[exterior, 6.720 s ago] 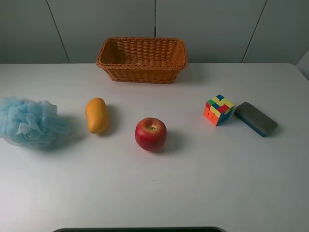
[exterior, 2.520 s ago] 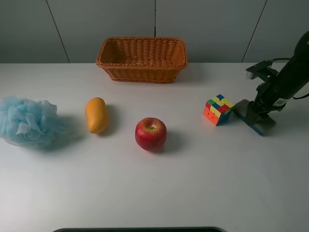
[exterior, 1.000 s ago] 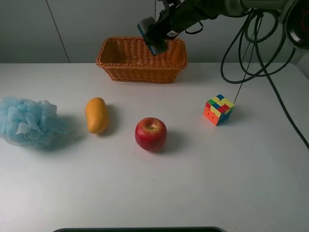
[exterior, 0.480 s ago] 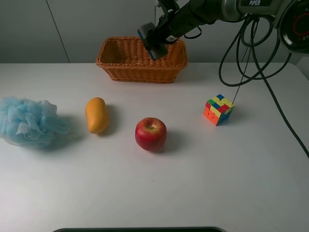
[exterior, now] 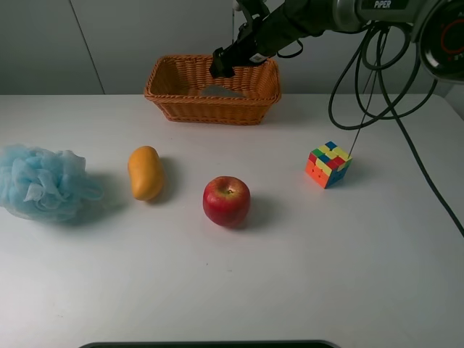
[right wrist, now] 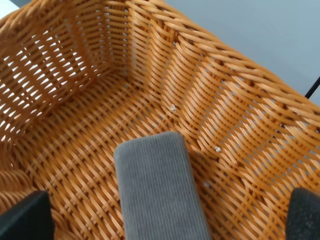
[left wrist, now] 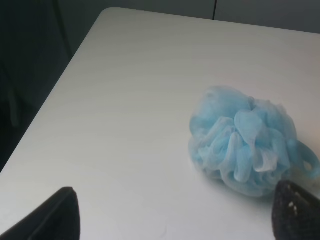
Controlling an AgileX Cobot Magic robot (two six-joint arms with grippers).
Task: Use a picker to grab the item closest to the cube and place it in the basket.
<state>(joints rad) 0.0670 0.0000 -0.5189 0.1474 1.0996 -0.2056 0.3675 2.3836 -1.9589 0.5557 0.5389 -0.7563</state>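
The right hand (exterior: 222,65) hangs over the wicker basket (exterior: 210,101) at the far middle of the white surface (exterior: 290,275), reaching in from the right on its dark arm. Its fingers (right wrist: 25,217) are spread wide apart and grip nothing.

The board eraser (right wrist: 157,192), grey felt side up, lies flat on the woven floor of the basket, near its middle. It lies below the gap between the right hand's fingertips. Whether the eraser touches a wall cannot be told.

The multicoloured puzzle cube (exterior: 328,164) stands alone on the right part of the surface, well apart from the basket. A red apple (exterior: 226,201) sits near the middle, nearer the camera than the cube. A yellow mango (exterior: 146,172) lies to the left of the apple, and a pale blue bath pouf (exterior: 40,181) rests at the far left edge.

The left hand (left wrist: 177,215) appears only in its own wrist view. Its two dark fingertips stand wide apart with nothing between them, and the bath pouf lies on the surface beyond them, not touching either one.
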